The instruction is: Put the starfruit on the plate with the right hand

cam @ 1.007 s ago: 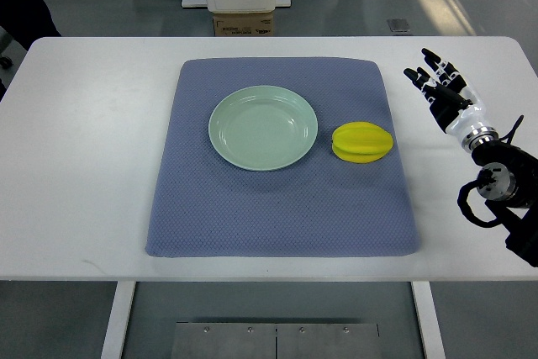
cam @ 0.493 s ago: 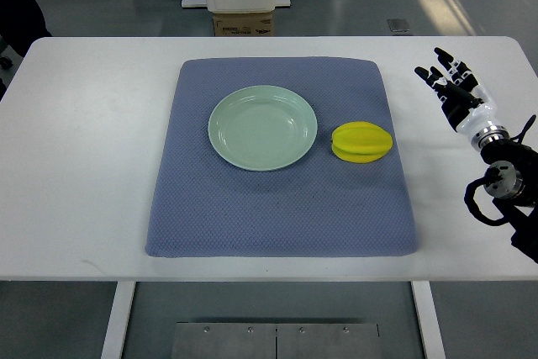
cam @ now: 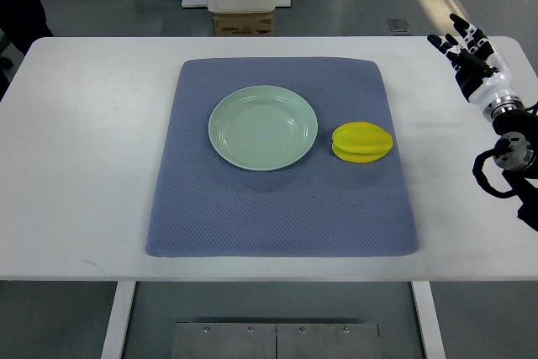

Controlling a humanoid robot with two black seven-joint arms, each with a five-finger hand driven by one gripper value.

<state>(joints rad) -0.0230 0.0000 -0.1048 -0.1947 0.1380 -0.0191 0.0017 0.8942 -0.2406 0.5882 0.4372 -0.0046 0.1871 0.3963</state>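
While the starfruit [cam: 362, 141] sits on the blue mat [cam: 282, 208] just right of the green plate [cam: 263, 127], apart from it, we see the right hand [cam: 472, 55] at the counter's [cam: 84, 166] far right edge, fingers seemingly spread, holding nothing.

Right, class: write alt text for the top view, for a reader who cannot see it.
A yellow starfruit lies on a blue mat just right of an empty pale green plate, apart from it, on a white table. The robot's right hand hovers open near the table's far right corner, holding nothing.
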